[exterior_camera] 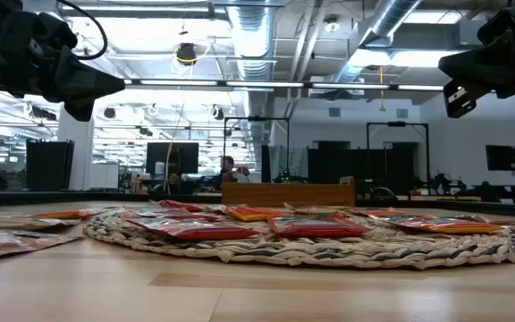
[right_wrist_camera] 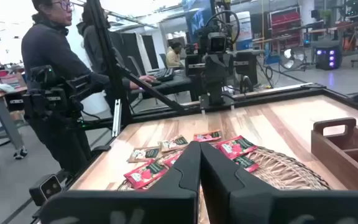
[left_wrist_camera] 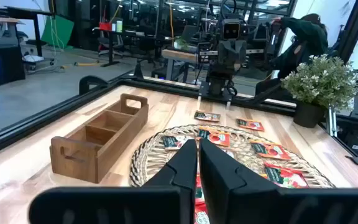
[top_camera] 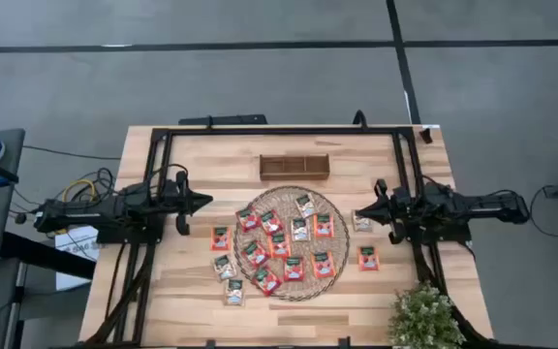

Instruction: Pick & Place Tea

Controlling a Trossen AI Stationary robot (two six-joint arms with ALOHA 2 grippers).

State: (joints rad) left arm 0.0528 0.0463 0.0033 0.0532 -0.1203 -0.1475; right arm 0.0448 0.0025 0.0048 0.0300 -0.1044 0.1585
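Note:
Several tea sachets, red-orange and pale, lie flat on the round woven mat at the table's middle; others lie on the wood left of it and right of it. My left gripper hangs shut above the table, left of the mat, pointing toward it. My right gripper hangs shut on the mat's right side, facing the left one, above a pale sachet. In the wrist views both pairs of fingers are closed with nothing between them.
A brown wooden three-compartment tray stands behind the mat near the far edge. A potted plant sits at the near right corner. A black frame runs round the table. A person stands beyond the table's left side.

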